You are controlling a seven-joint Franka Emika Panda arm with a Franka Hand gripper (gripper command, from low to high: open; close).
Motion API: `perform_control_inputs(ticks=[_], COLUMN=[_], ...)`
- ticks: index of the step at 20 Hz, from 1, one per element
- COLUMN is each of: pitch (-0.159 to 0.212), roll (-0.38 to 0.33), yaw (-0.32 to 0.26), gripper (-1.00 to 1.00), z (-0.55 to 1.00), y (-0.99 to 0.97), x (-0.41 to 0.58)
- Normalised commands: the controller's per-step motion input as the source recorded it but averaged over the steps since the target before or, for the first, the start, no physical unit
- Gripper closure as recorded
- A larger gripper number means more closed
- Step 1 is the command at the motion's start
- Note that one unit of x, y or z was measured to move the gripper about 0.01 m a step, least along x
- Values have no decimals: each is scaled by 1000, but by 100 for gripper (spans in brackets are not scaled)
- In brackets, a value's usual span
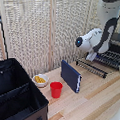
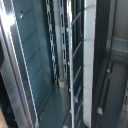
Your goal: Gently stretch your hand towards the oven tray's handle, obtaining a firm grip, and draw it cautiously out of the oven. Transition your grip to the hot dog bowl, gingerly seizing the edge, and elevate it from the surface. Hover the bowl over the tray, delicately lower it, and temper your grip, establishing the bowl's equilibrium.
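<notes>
Oven tray (image 2: pixel 76 65) just beside tool.

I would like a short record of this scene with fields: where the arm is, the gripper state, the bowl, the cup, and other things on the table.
arm: reaching at the exterior view's right, over the oven tray
gripper: visible in the exterior view; wrist view shows only slats close up; state cannot be told
hot dog bowl: on the table, untouched, beside the black case
red cup: upright, near the bowl
blue board: standing on edge between cup and tray
table: light wood
</notes>
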Motion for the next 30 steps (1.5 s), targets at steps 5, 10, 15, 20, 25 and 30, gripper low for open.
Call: perform_control_inputs(ticks=[5, 10, 15, 20, 25, 30], pitch=[31, 36, 8, 1, 1, 0], roll=[16, 21, 30, 91, 110, 219], yaw=[84, 41, -5, -50, -60, -20], gripper=[100, 100, 100, 100, 100, 100], z=[-13, -87, -8, 0, -57, 7], y=[-369, -177, -177, -174, -71, -43], x=[7, 59, 13, 0, 6, 11])
